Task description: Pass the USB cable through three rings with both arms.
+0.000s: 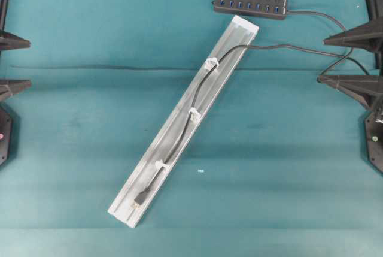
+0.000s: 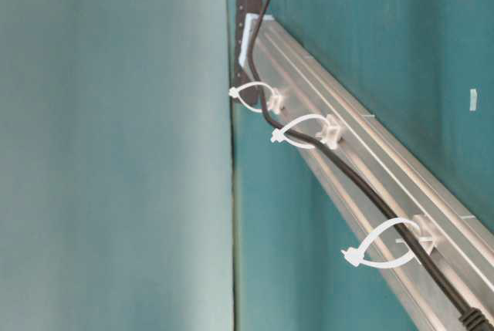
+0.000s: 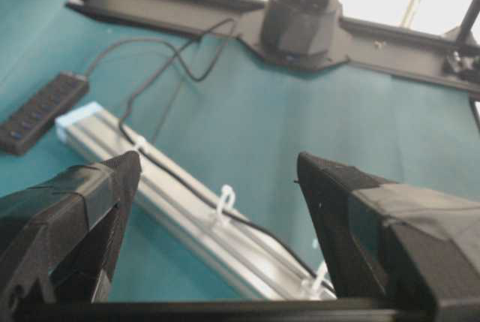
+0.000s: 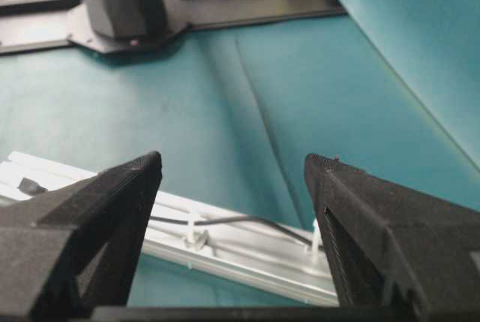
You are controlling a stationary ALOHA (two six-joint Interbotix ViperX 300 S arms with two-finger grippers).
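three rings on the rail already carry the usb cable, plug past the last one. left hand and right hand sit released, apart; threading looks finished, so nothing remains but retreat.

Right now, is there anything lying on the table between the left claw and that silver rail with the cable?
No. In the overhead view only bare teal cloth separates the left gripper, jaws open, from the aluminium rail carrying the USB cable.
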